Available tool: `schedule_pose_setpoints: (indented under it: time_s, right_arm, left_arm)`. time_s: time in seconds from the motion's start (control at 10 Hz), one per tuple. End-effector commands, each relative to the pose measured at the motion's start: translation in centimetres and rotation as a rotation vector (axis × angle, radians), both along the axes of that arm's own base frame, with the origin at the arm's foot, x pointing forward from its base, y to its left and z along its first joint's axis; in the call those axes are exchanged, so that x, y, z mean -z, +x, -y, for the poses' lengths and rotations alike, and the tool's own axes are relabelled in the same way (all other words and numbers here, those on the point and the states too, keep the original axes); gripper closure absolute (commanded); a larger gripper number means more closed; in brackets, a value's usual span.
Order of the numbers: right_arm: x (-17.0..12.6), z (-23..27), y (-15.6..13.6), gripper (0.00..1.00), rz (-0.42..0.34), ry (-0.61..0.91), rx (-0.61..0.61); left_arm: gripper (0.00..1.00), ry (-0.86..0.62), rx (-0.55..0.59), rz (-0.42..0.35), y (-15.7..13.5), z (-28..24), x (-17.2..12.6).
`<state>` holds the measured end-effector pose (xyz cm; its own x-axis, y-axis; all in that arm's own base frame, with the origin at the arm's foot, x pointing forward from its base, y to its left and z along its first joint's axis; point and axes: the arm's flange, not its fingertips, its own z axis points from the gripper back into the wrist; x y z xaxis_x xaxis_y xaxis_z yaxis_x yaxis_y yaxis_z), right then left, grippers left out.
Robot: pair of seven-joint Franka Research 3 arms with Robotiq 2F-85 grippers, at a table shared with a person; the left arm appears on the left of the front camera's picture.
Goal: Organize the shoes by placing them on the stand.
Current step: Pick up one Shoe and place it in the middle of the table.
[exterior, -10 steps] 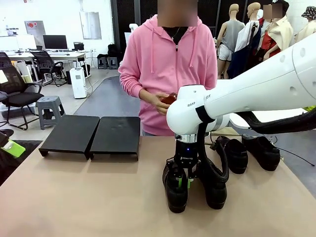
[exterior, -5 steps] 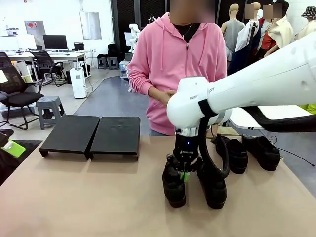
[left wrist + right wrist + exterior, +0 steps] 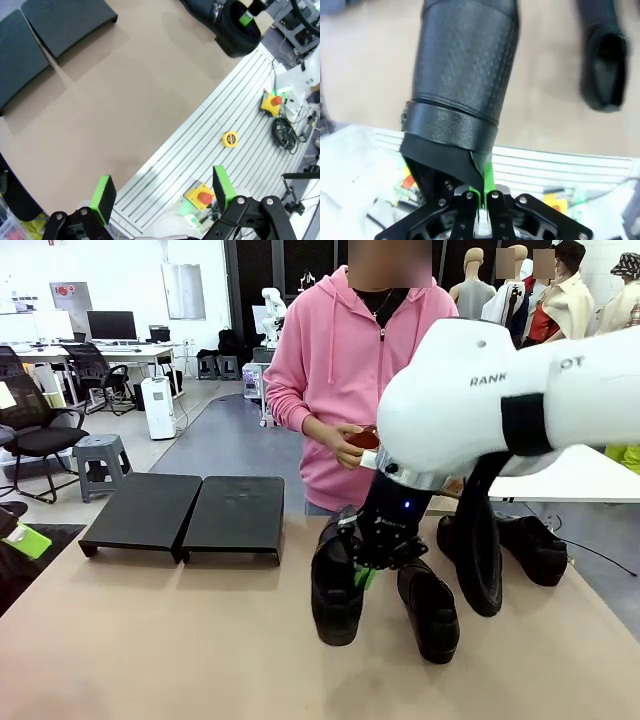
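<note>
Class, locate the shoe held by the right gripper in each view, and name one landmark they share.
Front view: held shoe, low centre.
Left wrist view: top right corner.
Right wrist view: centre and upper half.
Shared landmark: tan tabletop around it.

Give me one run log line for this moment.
right gripper: fingers shut on heel of shoe, toe hanging | left gripper: open | second shoe: on table beside it | stand: no shoes yet
</note>
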<state>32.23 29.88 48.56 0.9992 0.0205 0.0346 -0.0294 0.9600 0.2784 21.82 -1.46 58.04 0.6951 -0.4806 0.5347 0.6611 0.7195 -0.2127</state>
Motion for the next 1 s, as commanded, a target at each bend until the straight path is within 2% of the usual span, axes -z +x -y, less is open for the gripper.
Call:
schedule_pose_setpoints:
  time_s: [0.0,0.1,0.2,0.3,0.5,0.7,0.9]
  right_arm:
    - [2.4,-4.3,0.2,1.0,0.04,0.112,-0.207]
    - [3.1,-6.7,0.7,1.0,0.019,0.148,-0.269]
    - [4.1,-9.0,2.6,1.0,0.01,0.208,-0.258]
    - [5.3,-10.6,4.1,1.0,-0.044,0.228,-0.239]
    - [7.7,-13.2,6.4,1.0,-0.149,0.188,-0.221]
    - [9.8,-14.1,7.4,1.0,-0.253,0.149,-0.224]
    - [10.5,-14.0,7.1,1.0,-0.294,0.085,-0.251]
  left_arm:
    - [0.0,-0.015,0.021,0.005,0.0,-0.2,-0.1]
    - [0.0,-0.015,0.021,0.005,0.0,-0.2,-0.1]
    - [0.0,-0.015,0.021,0.005,0.0,-0.2,-0.1]
    - [0.0,-0.015,0.021,0.005,0.0,-0.2,-0.1]
    - [0.0,-0.015,0.021,0.005,0.0,-0.2,-0.1]
    - [0.0,-0.015,0.021,0.005,0.0,-0.2,-0.1]
    - [0.0,-0.015,0.021,0.005,0.0,-0.2,-0.1]
